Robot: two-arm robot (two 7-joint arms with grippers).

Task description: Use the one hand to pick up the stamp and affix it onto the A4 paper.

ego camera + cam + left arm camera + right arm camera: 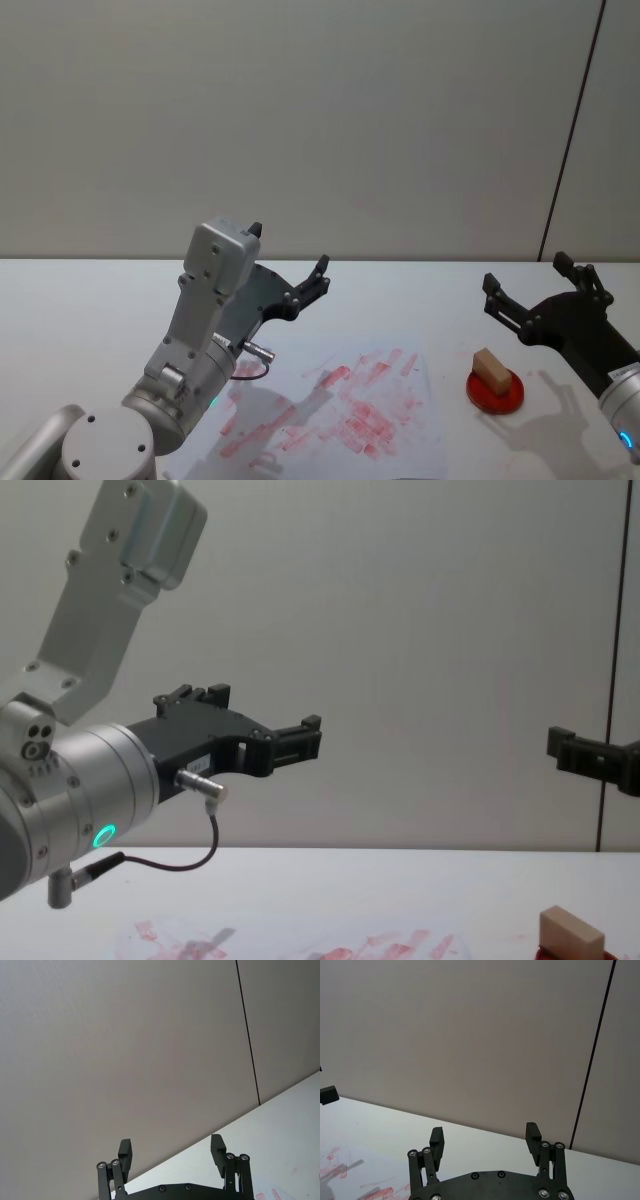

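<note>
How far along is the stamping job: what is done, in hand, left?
Done: the A4 paper carries many red prints, though none can be tied to this attempt. In hand: nothing; the stamp sits on the red ink pad, with the right gripper open and raised near it, and the left gripper open, raised. Left: grasp the stamp, press it on the paper.

A4 paper [300, 950]: near part cropped | stamp [571, 932]: base on the red ink pad
</note>
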